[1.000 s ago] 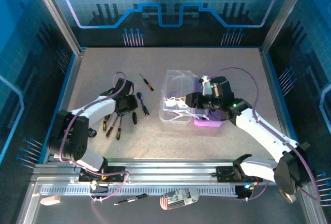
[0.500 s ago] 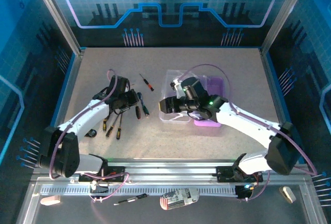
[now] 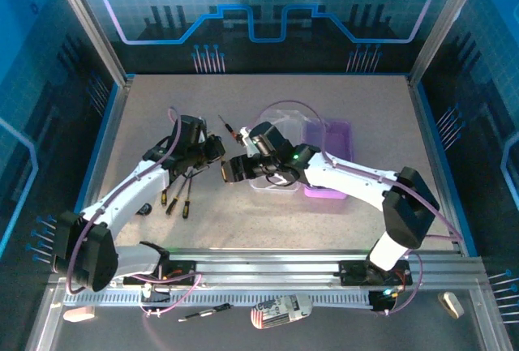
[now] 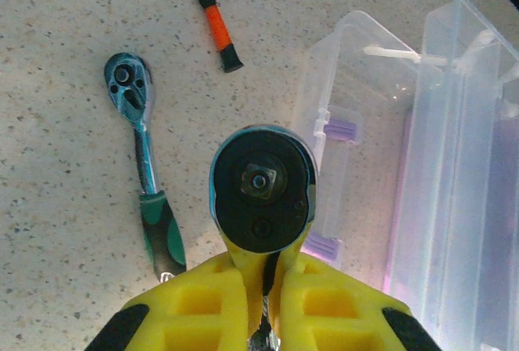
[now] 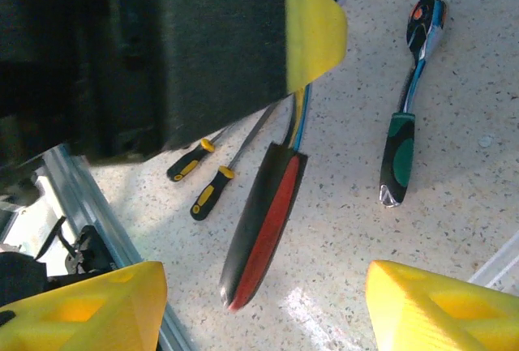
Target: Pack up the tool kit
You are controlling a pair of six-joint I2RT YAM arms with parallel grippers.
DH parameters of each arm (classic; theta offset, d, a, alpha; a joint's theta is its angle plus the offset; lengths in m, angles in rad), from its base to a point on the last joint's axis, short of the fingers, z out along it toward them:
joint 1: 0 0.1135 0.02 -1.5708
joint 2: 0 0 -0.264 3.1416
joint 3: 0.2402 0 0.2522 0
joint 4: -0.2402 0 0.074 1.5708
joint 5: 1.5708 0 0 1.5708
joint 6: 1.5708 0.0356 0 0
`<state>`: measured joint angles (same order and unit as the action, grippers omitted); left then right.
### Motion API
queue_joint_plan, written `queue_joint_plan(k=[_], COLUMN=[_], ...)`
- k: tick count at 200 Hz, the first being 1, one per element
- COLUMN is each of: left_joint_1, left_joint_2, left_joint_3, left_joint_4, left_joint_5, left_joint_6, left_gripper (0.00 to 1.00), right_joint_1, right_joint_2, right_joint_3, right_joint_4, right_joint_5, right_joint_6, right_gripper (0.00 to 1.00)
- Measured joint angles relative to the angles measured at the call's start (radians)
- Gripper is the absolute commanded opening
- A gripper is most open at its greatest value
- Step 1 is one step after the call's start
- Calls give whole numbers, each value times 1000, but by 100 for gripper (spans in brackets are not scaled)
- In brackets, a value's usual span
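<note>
Purple-based and clear-lidded, the small rectangular plastic tool kit [image 3: 334, 139] is seen lying open on the speckled table [image 3: 357, 100]. Just left of the kit, a black-and-red-handled ratchet [image 4: 261, 193] is clamped between the yellow fingers of the left gripper [image 4: 263, 263]. The right gripper [image 3: 230, 170] is spread wide, empty, also left of the kit. Farther left, a green-handled ratchet [image 4: 152, 205] and a thin black-and-orange screwdriver [image 4: 212, 15] are seen lying.
</note>
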<state>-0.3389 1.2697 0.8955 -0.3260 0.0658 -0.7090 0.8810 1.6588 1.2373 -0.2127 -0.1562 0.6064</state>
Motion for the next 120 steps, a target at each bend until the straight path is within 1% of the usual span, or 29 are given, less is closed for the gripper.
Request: queue_joint_plan(k=[39,76,120], left_joint_1=[-13,-13,-13], left_joint_2=[-10,-28,-29], left_joint_3=[0,0,-1], left_joint_4=[2,22,35], left_joint_5=[0,0,-1], left_joint_6=[-4,-24,-27], left_gripper=[4,4,5], right_joint_1=[0,0,0], right_joint_2=[57,96,104], right_joint_3=[23,46,51], right_joint_4=[5,15,49], right_joint_5=[-6,-23,-53], right_joint_6=[13,36,68], right_gripper=[62,49,25])
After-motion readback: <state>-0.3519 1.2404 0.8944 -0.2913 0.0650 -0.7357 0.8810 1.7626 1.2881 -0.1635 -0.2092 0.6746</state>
